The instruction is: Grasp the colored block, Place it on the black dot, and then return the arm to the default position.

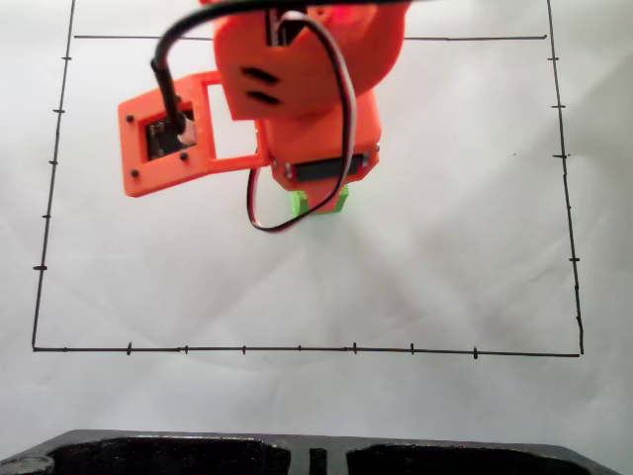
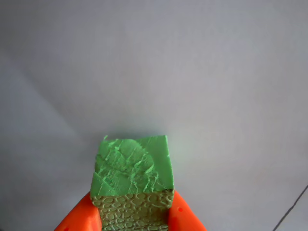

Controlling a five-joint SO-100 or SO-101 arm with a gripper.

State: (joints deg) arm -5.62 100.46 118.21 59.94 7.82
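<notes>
Under the gripper [image 2: 134, 222], white paper [image 1: 455, 247] is spreading out on every side, and in the fixed view a hand-drawn black rectangle with short tick marks [image 1: 297, 349] is framing it, its lower line running well below the gripper and its side lines standing well apart to the left and right. Above the gripper in that view, the orange arm [image 1: 307, 69] is reaching down from the top edge, its boxy servo housing sitting directly over the fingers and hiding them, while a black cable [image 1: 346, 109] is looping around its right side and down past its lower edge. To the left of the housing, an orange bracket [image 1: 163, 143] is sticking out, carrying a small dark board. Between the fingers, the colored block [image 2: 132, 166] is sitting with its crackled green top facing the wrist camera; in the fixed view only a green sliver [image 1: 318, 203] is peeking out beneath the housing. Both orange fingers [image 2: 79, 219] are pressing against the block's left and right sides in the wrist view, so the gripper is pinching the block.
</notes>
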